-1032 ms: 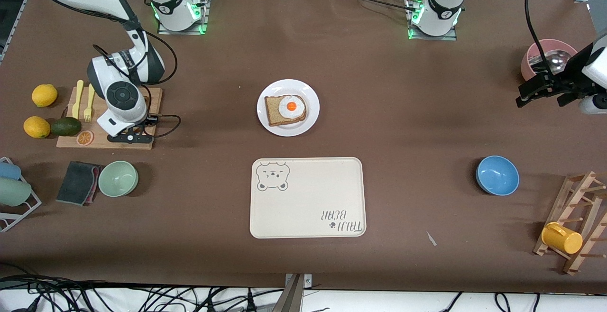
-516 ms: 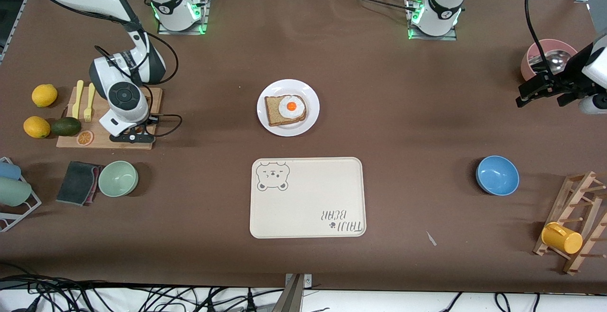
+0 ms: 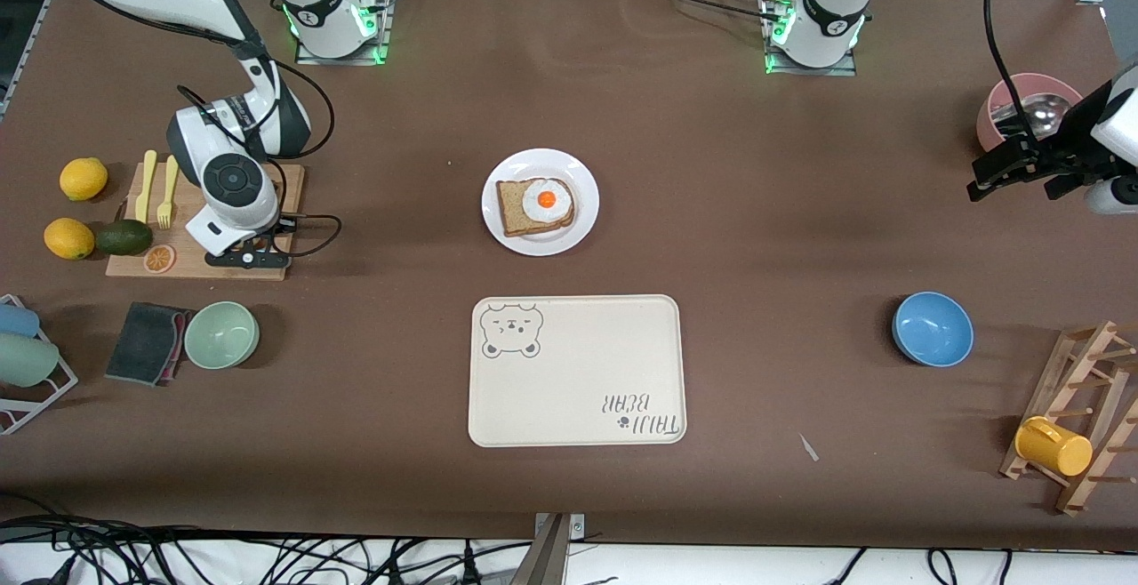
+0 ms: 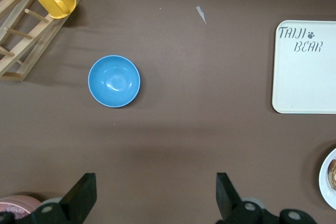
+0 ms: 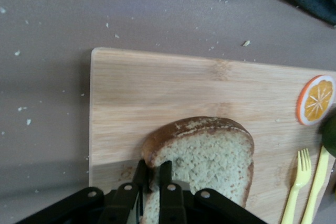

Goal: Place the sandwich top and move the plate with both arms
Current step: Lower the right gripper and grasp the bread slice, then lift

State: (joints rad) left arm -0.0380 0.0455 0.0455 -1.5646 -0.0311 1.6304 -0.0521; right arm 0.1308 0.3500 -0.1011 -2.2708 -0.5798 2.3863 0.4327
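Note:
The sandwich top (image 5: pixel 210 153) is a speckled slice lying on the wooden cutting board (image 5: pixel 157 87). My right gripper (image 5: pixel 154 169) is shut on its crust edge. In the front view the right gripper (image 3: pixel 247 257) is over the board (image 3: pixel 293 183) and the arm hides the slice. The white plate (image 3: pixel 582 222) sits mid-table and carries a bread slice with a fried egg (image 3: pixel 536 206). My left gripper (image 3: pixel 1003 172) waits open and empty above the left arm's end of the table; its wrist view (image 4: pixel 156 198) shows only bare table between the fingers.
The cream bear tray (image 3: pixel 578 372) lies nearer the camera than the plate. A blue bowl (image 3: pixel 932 328), a pink bowl (image 3: pixel 1000 100) and a mug rack (image 3: pixel 1080 416) are at the left arm's end. Lemons (image 3: pixel 83 179), an avocado, a green bowl (image 3: pixel 221 334) and a cloth are beside the board.
The right arm lowered slightly over the cutting board, then held still. The left arm and the plate have not moved.

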